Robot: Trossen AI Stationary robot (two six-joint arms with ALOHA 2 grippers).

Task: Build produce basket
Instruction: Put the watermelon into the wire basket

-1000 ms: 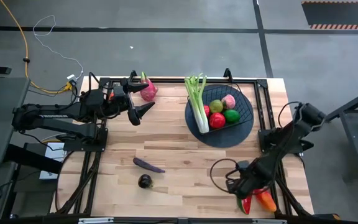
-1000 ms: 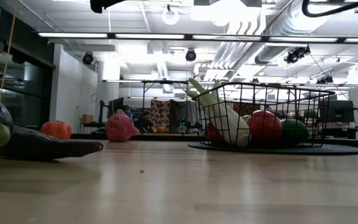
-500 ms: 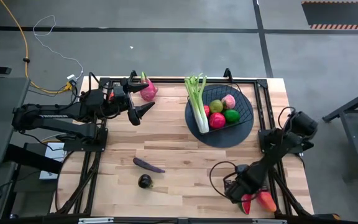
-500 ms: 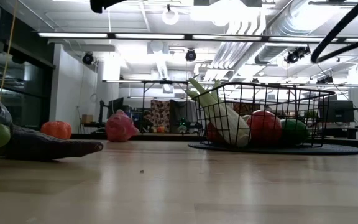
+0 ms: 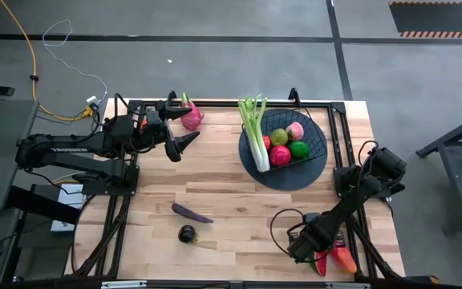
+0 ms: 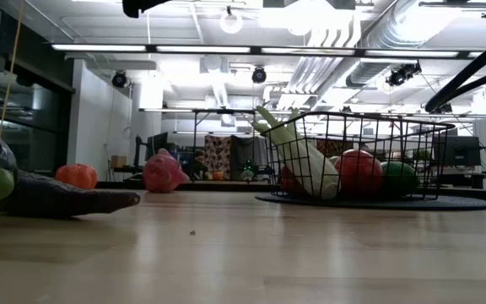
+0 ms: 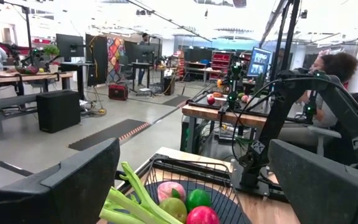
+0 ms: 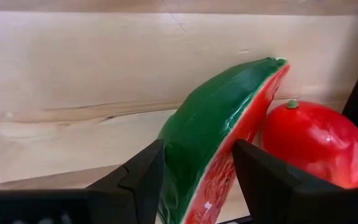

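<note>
The wooden tabletop (image 5: 231, 201) carries everything, with an arm at each side. The dark round mat (image 5: 251, 164) lies toward the far right part, and the black wire basket (image 5: 315, 132) stands on it. In the basket lie a green celery stalk (image 5: 254, 128), leaning over the rim on the left arm's side, a yellow-green fruit (image 5: 279, 136), a peach-coloured fruit (image 5: 295, 130), a green fruit (image 5: 299, 148) and a red fruit (image 5: 280, 156).

The left end effector (image 5: 181, 127) hovers over the far left part of the tabletop, its fingers spread wide and holding nothing. Just beside it lies the pink dragon fruit (image 5: 192, 117).

The right end effector (image 8: 194, 177) is down at the near right corner of the tabletop. Its fingers are closing around the watermelon slice (image 8: 219, 134), one by the green rind and one by the red flesh. The red-orange mango (image 8: 319, 144) lies touching the slice.

Near the middle of the near edge lies the purple eggplant (image 5: 191, 213), and the dark round fruit (image 5: 187, 234) sits just beside it, nearer the edge.
</note>
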